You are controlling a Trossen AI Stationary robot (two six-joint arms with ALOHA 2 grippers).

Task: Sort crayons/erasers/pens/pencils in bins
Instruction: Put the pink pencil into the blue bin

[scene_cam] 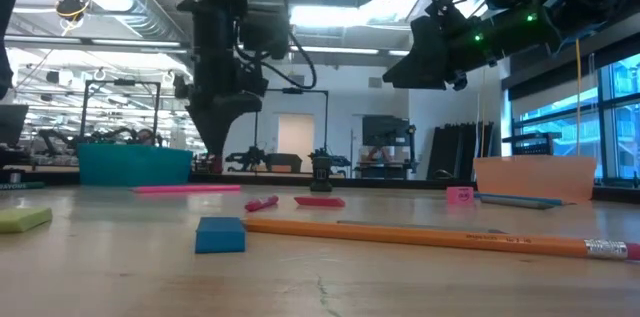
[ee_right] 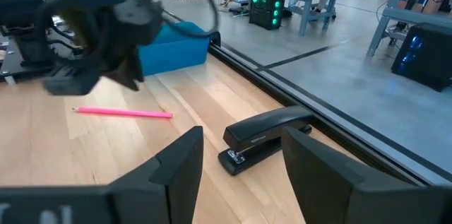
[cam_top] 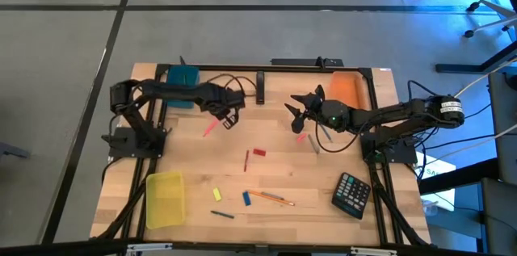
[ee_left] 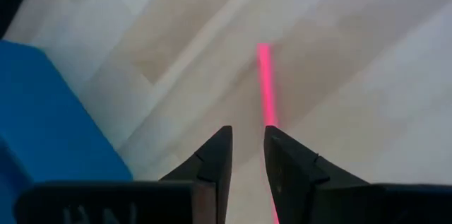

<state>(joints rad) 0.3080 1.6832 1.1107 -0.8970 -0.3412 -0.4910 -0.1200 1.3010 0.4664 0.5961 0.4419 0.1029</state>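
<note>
**Wood table mostly unsorted – work barely begun**

Pink stick [cam_top: 211, 128] lies loose on the table just below the left gripper [cam_top: 227, 115], near the teal bin [cam_top: 182, 76] at the far-left corner. From the wrist view that claw is slightly parted w/ nothing between the fingers; the stick runs on ahead of the tips. Can't see anything inside the teal bin from here.

Right gripper [cam_top: 300, 111] hangs above the table's far middle, fingers spread, empty, beside the orange bin [cam_top: 350, 88] at the far-right corner. A small pink piece [cam_top: 301, 137] and a grey pen [cam_top: 314, 143] sit just under that arm.

Still out, by my reckoning: red eraser [cam_top: 259, 152] and a thin red stick [cam_top: 246, 160] mid-table; yellow eraser [cam_top: 216, 195], blue block [cam_top: 246, 199], orange pencil [cam_top: 271, 198] and a dark pen [cam_top: 222, 214] toward the near edge. Yellow bin [cam_top: 165, 199] at the near-left corner looks empty.

Not for sorting: calculator [cam_top: 353, 194] near the near-right corner, black stapler [cam_top: 260, 88] at the far edge – it sits btwn the two arms, could snag a reach across.
</note>
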